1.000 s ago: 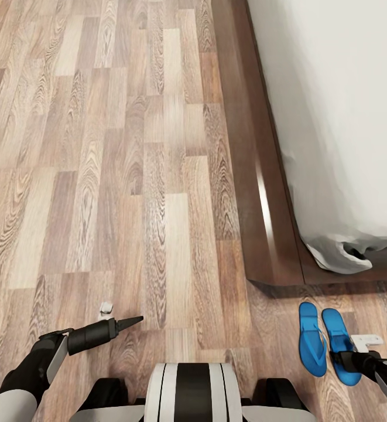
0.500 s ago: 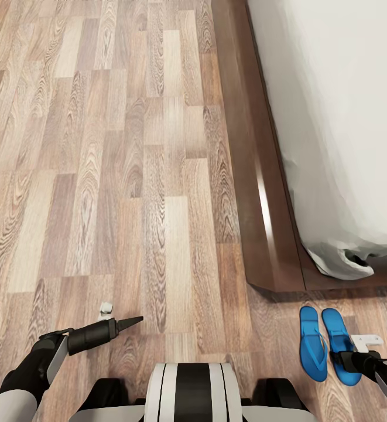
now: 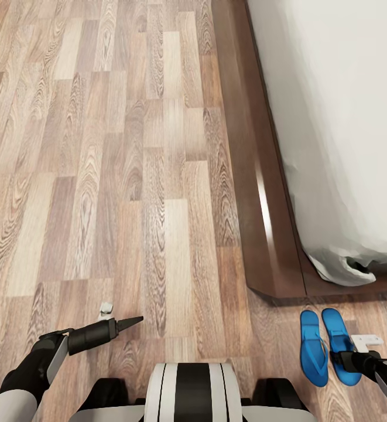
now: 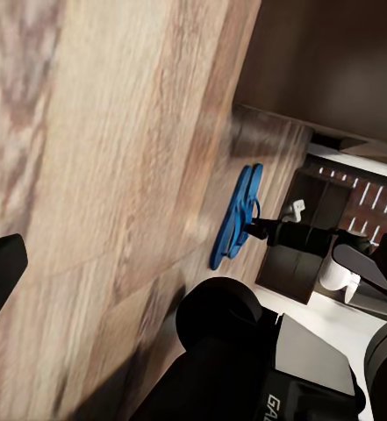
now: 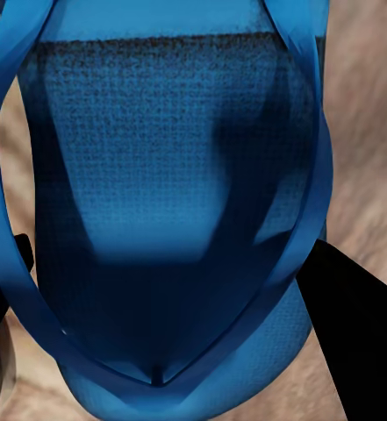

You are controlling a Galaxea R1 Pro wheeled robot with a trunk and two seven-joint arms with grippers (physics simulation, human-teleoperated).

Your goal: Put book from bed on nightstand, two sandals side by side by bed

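Right jaws: the right gripper (image 3: 350,358) sits low over the outer sandal (image 3: 341,346), on the part of it nearer the robot; in the right wrist view the dark fingers (image 5: 355,316) stand either side of the blue sole, closed on its sides, so I judge them to be holding it.
Left jaws: the left gripper (image 3: 130,322) hangs above the bare wood floor (image 3: 129,176), well apart from both sandals; whether it is parted or clenched I cannot tell.
Key relation: the outer sandal lies between the right jaws, its long axis pointing away from the robot toward the bed (image 3: 275,234); the right arm is by far the nearer.
Sandals: the inner sandal (image 3: 312,347) lies just beside the outer one, parallel, both on the floor near the corner of the bed frame.
Look: bright blue flip-flops, thin straps meeting in a V, textured flat sole.
Judgement: the pair looks already side by side; the book remains to be dealt with.
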